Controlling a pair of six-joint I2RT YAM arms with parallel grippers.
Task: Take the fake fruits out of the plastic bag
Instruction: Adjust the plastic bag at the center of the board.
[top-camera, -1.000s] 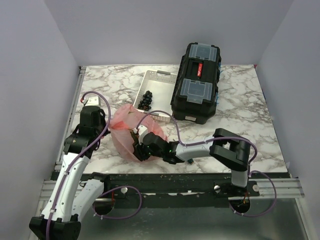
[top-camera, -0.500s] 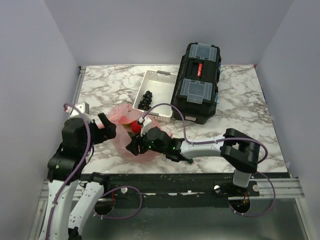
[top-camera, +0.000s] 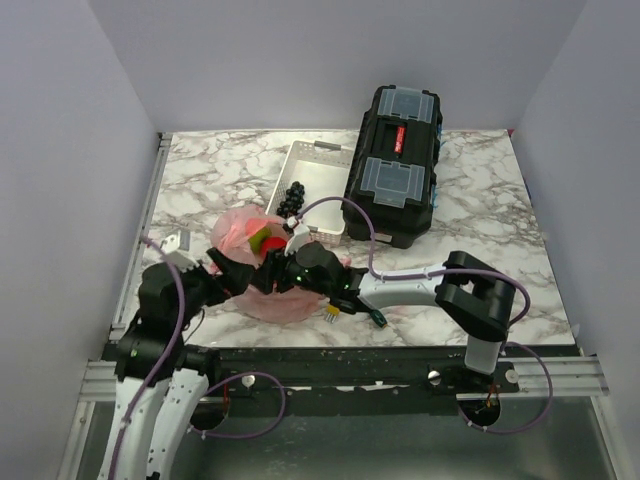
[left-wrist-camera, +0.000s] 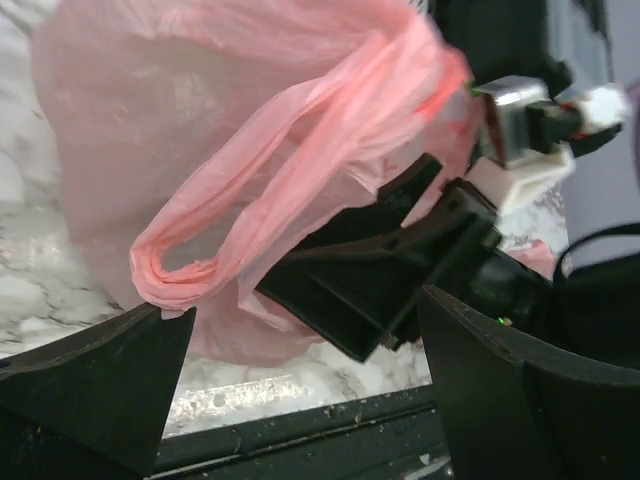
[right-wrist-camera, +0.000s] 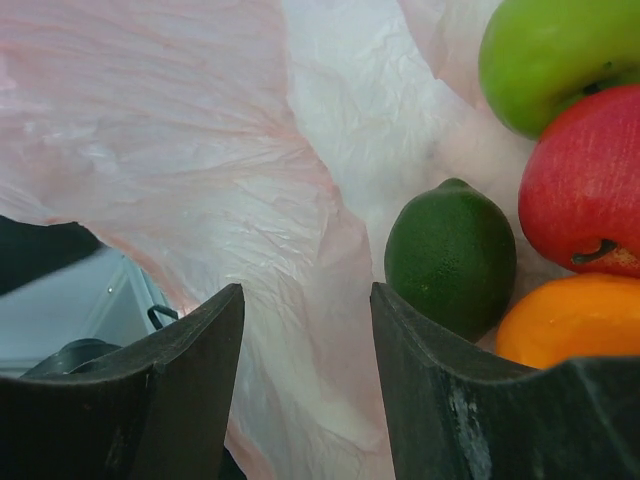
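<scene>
A black toolbox (top-camera: 392, 165) with clear-lidded compartments and a red label stands on the white, grey-veined marble table (top-camera: 480, 235). A white tray (top-camera: 318, 178) lies just left of the toolbox, close against its side. A cluster of small black grapes (top-camera: 292, 200) sits in the tray, on the side farther from the toolbox. Pale lavender walls (top-camera: 300, 60) rise behind the toolbox.

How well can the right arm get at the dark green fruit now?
Probably yes. The right end effector is open, and the dark green fruit lies uncovered just ahead, slightly right of its gap. A fold of the plastic bag ahead might snag.
</scene>
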